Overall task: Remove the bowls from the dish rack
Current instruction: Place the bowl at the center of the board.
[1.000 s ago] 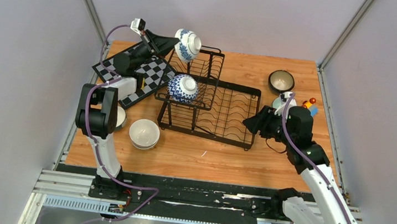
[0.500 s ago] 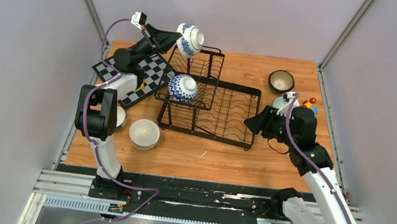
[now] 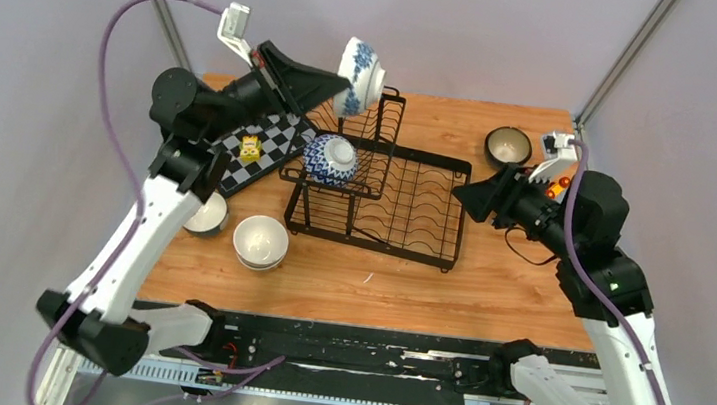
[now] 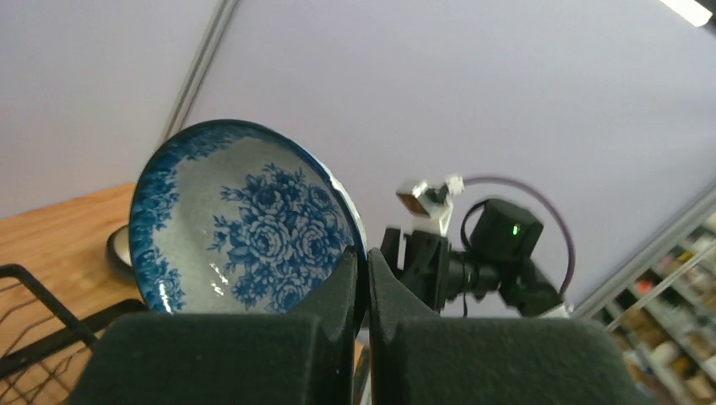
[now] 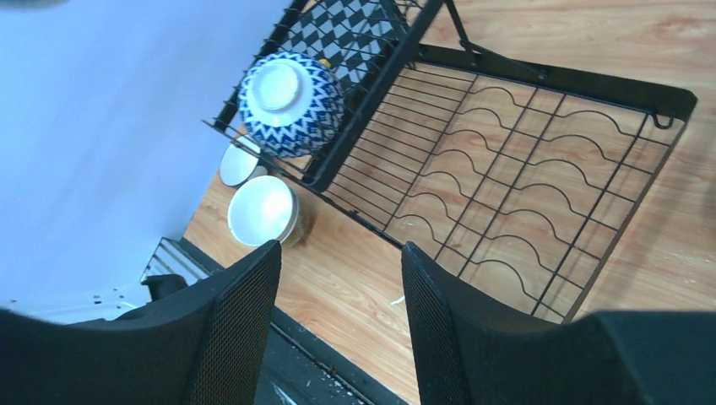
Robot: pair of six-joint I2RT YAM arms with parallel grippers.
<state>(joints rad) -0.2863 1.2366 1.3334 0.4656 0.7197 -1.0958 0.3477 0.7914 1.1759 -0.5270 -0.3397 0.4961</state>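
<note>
The two left fingers (image 4: 348, 278) are pressed together on the rim of a blue-and-white flower bowl (image 4: 245, 224). The left gripper (image 3: 345, 82) holds this bowl up in the air, tipped on its side, above the far left corner of the dish rack (image 3: 430, 158).

The right fingers (image 5: 241, 321) are spread partway apart with nothing between them. The right gripper (image 3: 457, 199) hangs just past the right end of the rack's low flat tray and points at it.

One more bowl is in the rack. It is a blue-and-white zigzag bowl (image 3: 329, 157), and it sits upside down in the raised basket on the left side. The low tray with the wavy wires has no bowl on it.

On the wooden table (image 3: 524, 310), a white bowl (image 3: 260, 240) sits right way up near the front left of the rack. A smaller bowl (image 3: 205, 215) sits just to its left. A dark bowl (image 3: 507, 146) sits at the far right, close to the rack. A black-and-white checkered board (image 3: 271, 138) lies by the rack's left side, with a little yellow thing (image 3: 251, 147) on it.
</note>
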